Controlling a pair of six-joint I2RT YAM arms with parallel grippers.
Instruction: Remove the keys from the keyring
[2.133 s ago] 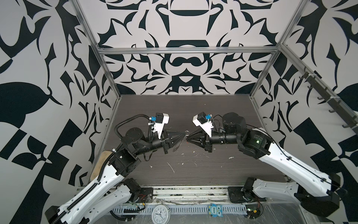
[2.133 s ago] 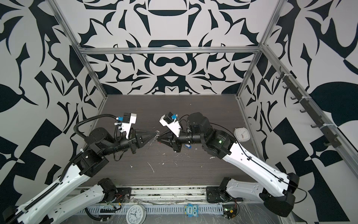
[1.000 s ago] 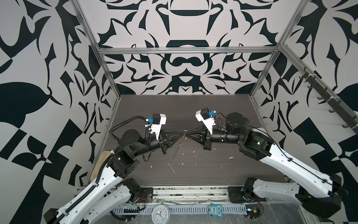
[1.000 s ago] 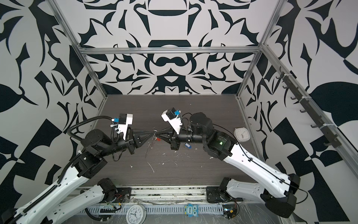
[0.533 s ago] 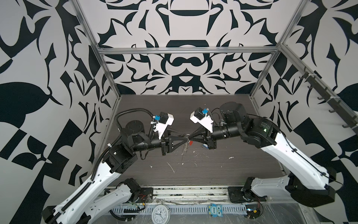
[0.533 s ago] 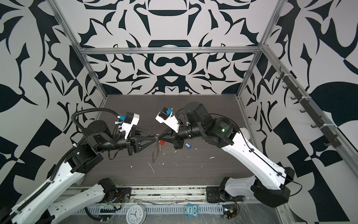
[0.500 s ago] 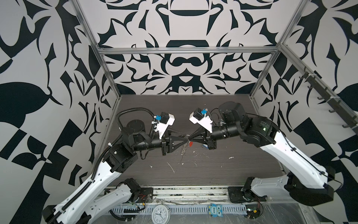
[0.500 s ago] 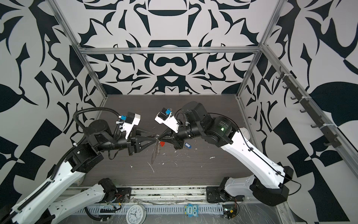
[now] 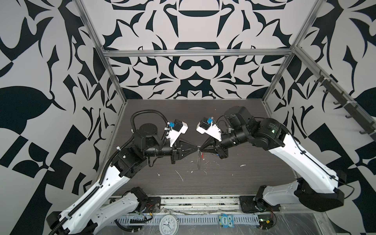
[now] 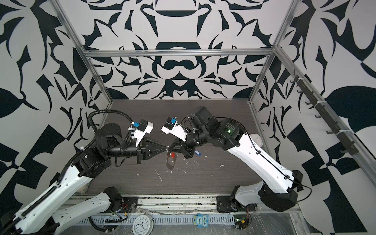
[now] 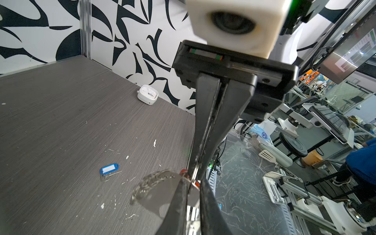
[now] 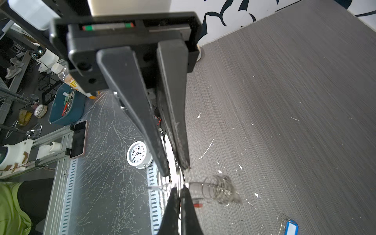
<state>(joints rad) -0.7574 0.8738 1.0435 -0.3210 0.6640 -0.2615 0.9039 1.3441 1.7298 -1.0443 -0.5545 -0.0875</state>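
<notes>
My left gripper (image 9: 197, 150) and right gripper (image 9: 201, 150) meet tip to tip in mid-air over the table in both top views. The keyring (image 10: 169, 162), a silvery chain of rings, hangs blurred below that point. The red key (image 10: 173, 155) dangles right beside the tips. In the right wrist view the right gripper (image 12: 180, 190) is shut on a thin ring of the keyring (image 12: 219, 189). In the left wrist view the left gripper (image 11: 193, 183) stands narrowly closed with silvery metal between its tips, next to the blurred keyring (image 11: 154, 181). The blue key (image 11: 108, 168) lies loose on the table.
A small white clock (image 11: 148, 94) sits against the right wall. White scuff marks (image 9: 179, 175) dot the dark table (image 9: 234, 183). A round clock (image 9: 168, 225) lies on the front rail. Patterned walls enclose three sides.
Both arms have turned while their tips stayed together. The left jaws widened and then narrowed again. The chain now swings below the tips.
</notes>
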